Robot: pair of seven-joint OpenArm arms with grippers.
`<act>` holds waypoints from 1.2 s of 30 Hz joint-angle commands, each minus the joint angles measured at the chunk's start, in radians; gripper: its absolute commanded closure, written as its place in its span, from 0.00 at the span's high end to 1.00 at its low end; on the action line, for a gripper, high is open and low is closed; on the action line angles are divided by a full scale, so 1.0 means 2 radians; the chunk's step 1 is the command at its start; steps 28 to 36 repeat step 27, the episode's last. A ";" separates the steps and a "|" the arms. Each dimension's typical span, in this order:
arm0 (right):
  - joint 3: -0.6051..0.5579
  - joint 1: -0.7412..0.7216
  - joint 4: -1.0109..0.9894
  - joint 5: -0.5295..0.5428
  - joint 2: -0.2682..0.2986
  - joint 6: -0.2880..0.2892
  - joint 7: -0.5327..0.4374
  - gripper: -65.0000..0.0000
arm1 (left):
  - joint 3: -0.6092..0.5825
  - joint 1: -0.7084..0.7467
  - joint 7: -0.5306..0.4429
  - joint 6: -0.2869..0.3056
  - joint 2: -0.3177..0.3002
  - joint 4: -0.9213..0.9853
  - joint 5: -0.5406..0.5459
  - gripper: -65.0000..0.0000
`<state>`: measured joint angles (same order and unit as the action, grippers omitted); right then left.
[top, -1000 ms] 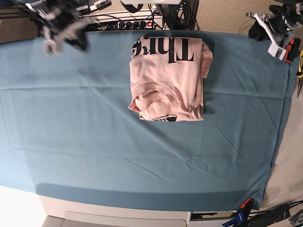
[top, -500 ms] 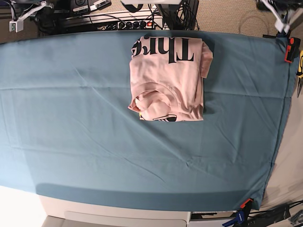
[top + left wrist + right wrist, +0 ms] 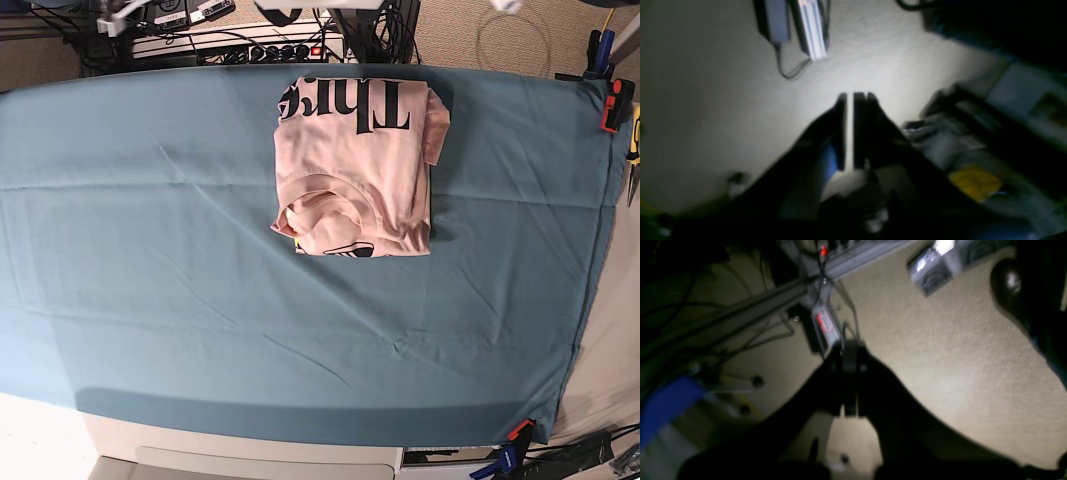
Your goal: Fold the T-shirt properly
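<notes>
Folded into a compact rectangle: pale pink T-shirt (image 3: 355, 165), lying at the far middle of the tabletop, black lettering on its upper panel, collar and a bit of yellow graphic at the near edge, one sleeve poking out on the camera-right side. Underneath, a teal cloth (image 3: 200, 300) spread over the whole tabletop, lightly creased, pinned by an orange clamp (image 3: 518, 431) at the near camera-right corner and another orange clamp (image 3: 611, 105) at the far one. Beyond the far edge, cables and a power strip (image 3: 270, 45) on beige carpet (image 3: 460, 40).

Left claw (image 3: 850, 131) over carpet, off the tabletop, jaws narrowed to a thin slit, holding nothing. Right claw (image 3: 849, 380) likewise over carpet near cables and a rail, jaws pressed together, empty. Both wrist views dark and blurred.
</notes>
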<state>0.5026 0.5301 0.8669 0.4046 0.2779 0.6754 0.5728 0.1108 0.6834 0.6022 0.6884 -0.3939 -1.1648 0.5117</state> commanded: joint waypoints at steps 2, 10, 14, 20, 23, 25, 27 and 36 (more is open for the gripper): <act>-0.031 -0.019 -0.043 -0.032 0.008 -0.001 -0.074 0.00 | -0.042 -0.021 -0.061 -0.033 0.000 0.021 -0.064 0.03; -0.132 -0.138 -0.229 -0.155 -0.034 -0.132 -0.204 0.00 | -0.171 -0.139 -0.240 -0.256 0.066 0.192 -0.194 0.03; -0.164 -0.181 -0.299 -0.154 -0.060 -0.180 -0.247 0.00 | -0.209 -0.193 -0.269 -0.308 0.114 0.296 -0.194 0.03; -0.170 -0.201 -0.313 -0.154 -0.092 -0.216 -0.261 0.00 | -0.226 -0.245 -0.302 -0.345 0.172 0.391 -0.175 0.03; -0.170 -0.201 -0.313 -0.154 -0.093 -0.216 -0.261 0.00 | -0.226 -0.258 -0.302 -0.359 0.190 0.404 -0.172 0.03; -0.170 -0.201 -0.313 -0.154 -0.093 -0.216 -0.261 0.00 | -0.226 -0.261 -0.302 -0.359 0.195 0.404 -0.159 0.03; -0.170 -0.201 -0.313 -0.154 -0.093 -0.216 -0.260 0.00 | -0.226 -0.262 -0.302 -0.359 0.196 0.404 -0.157 0.03; -0.170 -0.201 -0.313 -0.154 -0.093 -0.216 -0.260 0.00 | -0.226 -0.262 -0.302 -0.359 0.196 0.404 -0.157 0.03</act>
